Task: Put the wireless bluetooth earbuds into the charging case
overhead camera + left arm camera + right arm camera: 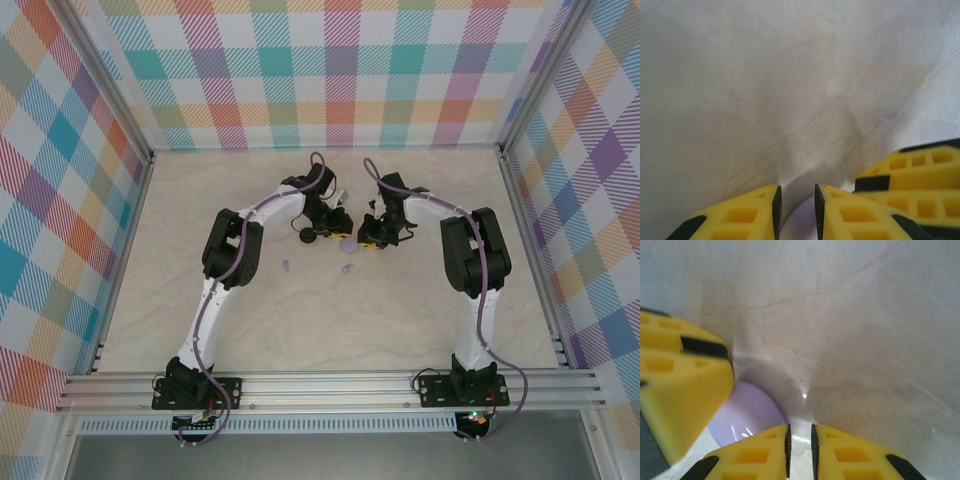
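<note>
The beige, faintly veined stone-look table (300, 320) carries everything, and the pale lilac round plastic charging case (347, 243) near its middle serves as the landmark. The black-and-white left arm (225, 250) and the black-and-white right arm (475, 250) both bend in toward that case.

The left gripper (335, 226) hangs just left of the case, its yellow fingers drawn to a narrow slot with lilac showing through it. I cannot tell whether it is clamping the case or only hovering over it. The right gripper (372, 238) sits just right of the case, with its fingers nearly together. Whether anything is pinched between them I cannot tell.

A black round disc case (305, 234) lies left of the lilac one, beyond the left gripper. One tiny lilac earbud (347, 268) lies just nearer the arm bases than the lilac case, and a second lilac earbud (285, 265) lies farther left.

These buds are probably very light, hard and glossy, so they would likely skid or flick away. The short stem looks like the safest place to pinch, with gentle pressure.
</note>
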You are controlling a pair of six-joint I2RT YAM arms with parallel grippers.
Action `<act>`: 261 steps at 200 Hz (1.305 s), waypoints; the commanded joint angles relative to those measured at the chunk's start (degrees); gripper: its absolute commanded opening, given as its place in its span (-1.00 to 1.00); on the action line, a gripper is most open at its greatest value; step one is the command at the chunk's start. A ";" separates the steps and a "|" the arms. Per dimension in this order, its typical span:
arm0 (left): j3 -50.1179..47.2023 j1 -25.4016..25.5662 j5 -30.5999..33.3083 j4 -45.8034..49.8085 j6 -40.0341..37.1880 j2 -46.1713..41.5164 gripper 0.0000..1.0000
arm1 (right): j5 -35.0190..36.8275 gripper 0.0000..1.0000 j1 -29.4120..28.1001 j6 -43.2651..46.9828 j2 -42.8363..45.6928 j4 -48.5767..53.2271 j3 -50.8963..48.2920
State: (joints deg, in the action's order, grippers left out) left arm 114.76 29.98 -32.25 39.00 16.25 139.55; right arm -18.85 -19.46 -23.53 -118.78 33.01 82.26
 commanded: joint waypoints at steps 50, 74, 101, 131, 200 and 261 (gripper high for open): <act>-10.37 0.10 7.72 -2.03 3.18 -11.59 -0.35 | 4.33 -0.55 0.30 2.34 0.23 5.73 4.06; -12.18 -1.19 6.54 -4.28 3.69 -13.86 -0.27 | 3.49 -0.49 0.78 2.86 4.23 4.77 1.20; -16.66 -3.12 -0.37 -10.90 6.43 -16.11 -0.19 | -2.32 -0.37 1.62 2.77 8.55 1.43 -3.46; -19.70 -3.78 -2.87 -13.64 6.88 -16.76 -0.05 | -9.18 -0.21 1.58 0.55 10.38 -1.89 -6.97; -22.17 -4.05 -6.26 -16.71 7.19 -15.19 0.02 | -13.53 -0.25 1.62 -5.37 8.71 -7.68 -10.25; -21.82 -3.79 -7.53 -17.12 7.37 -12.56 0.01 | -13.93 -0.32 1.53 -7.30 5.72 -8.87 -9.59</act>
State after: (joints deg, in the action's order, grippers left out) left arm 93.12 26.15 -37.98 22.39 23.16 125.32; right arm -31.18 -17.82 -29.50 -111.61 25.23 72.49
